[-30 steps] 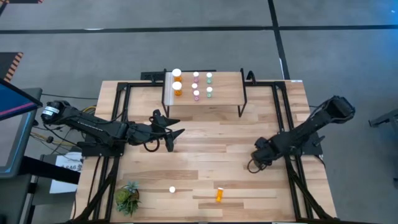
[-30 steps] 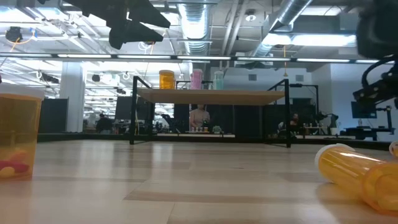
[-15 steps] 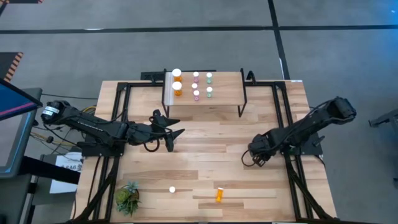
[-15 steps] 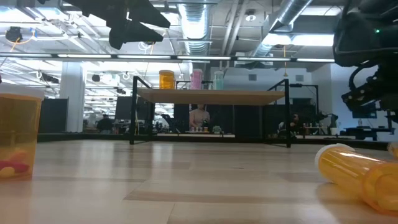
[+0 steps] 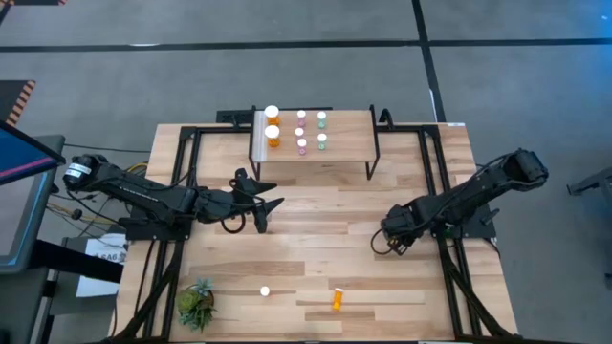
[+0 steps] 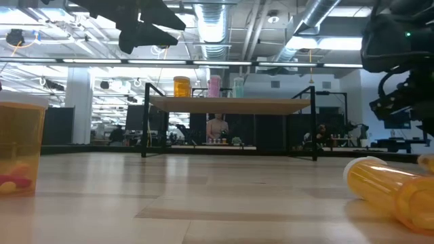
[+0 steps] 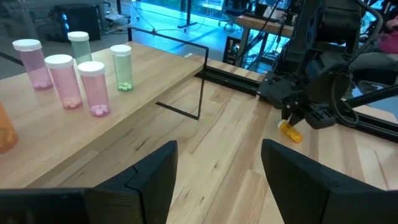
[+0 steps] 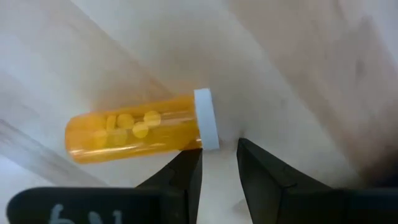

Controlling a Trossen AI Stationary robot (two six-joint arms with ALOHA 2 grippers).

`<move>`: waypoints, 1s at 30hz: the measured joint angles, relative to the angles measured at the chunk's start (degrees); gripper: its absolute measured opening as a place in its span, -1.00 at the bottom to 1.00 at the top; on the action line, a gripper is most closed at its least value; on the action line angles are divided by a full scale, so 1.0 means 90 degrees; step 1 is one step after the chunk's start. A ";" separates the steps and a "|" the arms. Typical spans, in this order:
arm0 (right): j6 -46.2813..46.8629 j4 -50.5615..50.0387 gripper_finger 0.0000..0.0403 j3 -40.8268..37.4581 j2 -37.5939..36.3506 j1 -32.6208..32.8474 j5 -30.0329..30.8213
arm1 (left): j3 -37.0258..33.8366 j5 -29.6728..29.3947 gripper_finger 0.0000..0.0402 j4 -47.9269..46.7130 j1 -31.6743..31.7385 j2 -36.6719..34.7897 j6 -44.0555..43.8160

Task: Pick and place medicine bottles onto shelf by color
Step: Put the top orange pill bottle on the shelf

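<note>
An orange medicine bottle (image 8: 137, 130) with a white cap lies on its side on the table. My right gripper (image 8: 219, 149) points down just above its cap end, open by a narrow gap with nothing between the fingers. The left wrist view shows the same bottle (image 7: 290, 131) under that gripper (image 7: 295, 118). Two more orange bottles stay on the near part of the table, one lying (image 5: 338, 299) and one upright (image 5: 265, 291). The shelf (image 5: 344, 143) carries orange, pink and green bottles standing on its top. My left gripper (image 7: 219, 149) hovers open in front of the shelf.
A small potted plant (image 5: 196, 304) stands at the near left corner. The shelf's black legs (image 7: 202, 81) stand on the far half of the table. Bare tabletop (image 5: 325, 220) lies between the two arms.
My right gripper has swung a short way toward the table's far edge, rolling slightly about its own axis, and then stopped over the lying orange bottle. Its finger gap looks unchanged. The left arm has kept still.
</note>
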 joint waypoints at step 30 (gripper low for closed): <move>-0.0726 0.0956 -0.38 0.0800 0.0062 -0.0403 0.0469 | 0.0000 0.0002 0.10 -0.0027 0.0000 0.0000 -0.0036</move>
